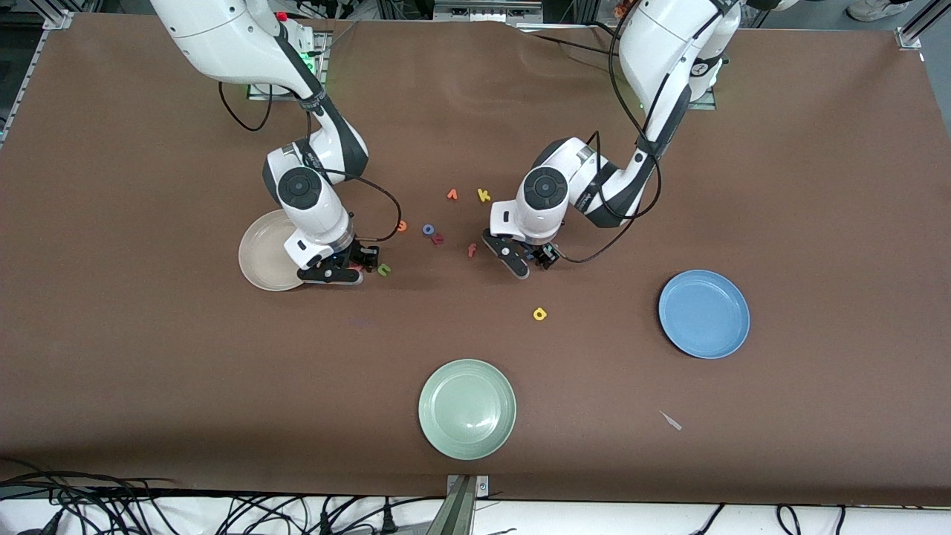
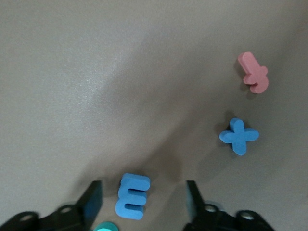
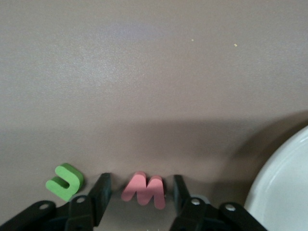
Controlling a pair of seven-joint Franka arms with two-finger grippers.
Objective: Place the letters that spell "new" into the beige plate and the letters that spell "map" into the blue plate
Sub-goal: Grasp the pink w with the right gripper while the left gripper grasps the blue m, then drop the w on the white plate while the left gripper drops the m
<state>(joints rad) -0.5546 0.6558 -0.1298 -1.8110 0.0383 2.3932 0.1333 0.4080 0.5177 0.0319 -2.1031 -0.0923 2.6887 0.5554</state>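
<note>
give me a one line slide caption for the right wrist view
Right gripper fingers straddle the salmon-red w on the table, green n beside it, beige plate at the edge.

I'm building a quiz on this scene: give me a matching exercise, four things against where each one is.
Things:
1. blue m
2. salmon-red w
3. yellow a
4. beige plate

Places:
A. between the right gripper's open fingers
B. on the table between the left gripper and the pale green plate
C. beside the right gripper, toward the right arm's end
D. between the left gripper's open fingers

Pairs: 1-D, 2-A, 3-B, 4-C
</note>
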